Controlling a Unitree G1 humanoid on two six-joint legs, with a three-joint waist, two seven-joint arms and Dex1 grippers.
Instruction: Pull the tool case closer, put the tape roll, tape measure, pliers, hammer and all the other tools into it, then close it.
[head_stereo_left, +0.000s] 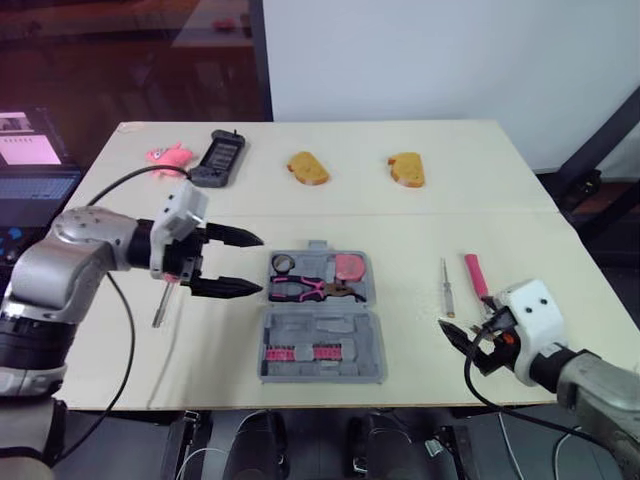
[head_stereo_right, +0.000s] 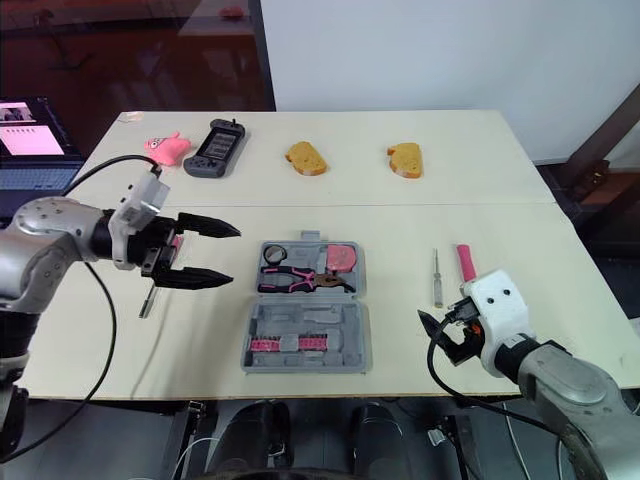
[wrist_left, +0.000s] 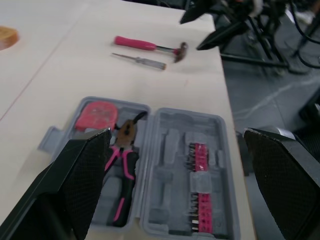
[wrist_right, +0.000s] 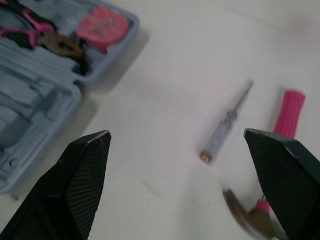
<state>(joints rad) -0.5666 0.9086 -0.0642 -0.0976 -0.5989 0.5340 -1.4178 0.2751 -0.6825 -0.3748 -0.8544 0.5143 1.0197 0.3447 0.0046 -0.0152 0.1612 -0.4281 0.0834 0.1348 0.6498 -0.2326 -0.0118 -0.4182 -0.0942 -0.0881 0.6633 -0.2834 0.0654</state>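
Note:
The grey tool case (head_stereo_left: 322, 373) lies open at the table's middle front. Its far half holds a tape roll (head_stereo_left: 283, 263), a pink tape measure (head_stereo_left: 349, 266) and pink-handled pliers (head_stereo_left: 300, 290); a pink bit strip (head_stereo_left: 300, 353) sits in the near half. To the right lie a slim screwdriver (head_stereo_left: 446, 287) and a pink-handled hammer (head_stereo_left: 476, 277). My left gripper (head_stereo_left: 260, 264) hovers open just left of the case, above a small tool (head_stereo_left: 160, 308) on the table. My right gripper (head_stereo_left: 458, 340) is open beside the hammer's head (wrist_right: 245, 215).
Along the table's far side lie a pink toy (head_stereo_left: 168, 154), a dark handheld device (head_stereo_left: 218, 158) and two bread pieces (head_stereo_left: 308, 168) (head_stereo_left: 407, 169). A laptop (head_stereo_left: 35, 170) stands off the table's left edge. A black cable trails from my left arm.

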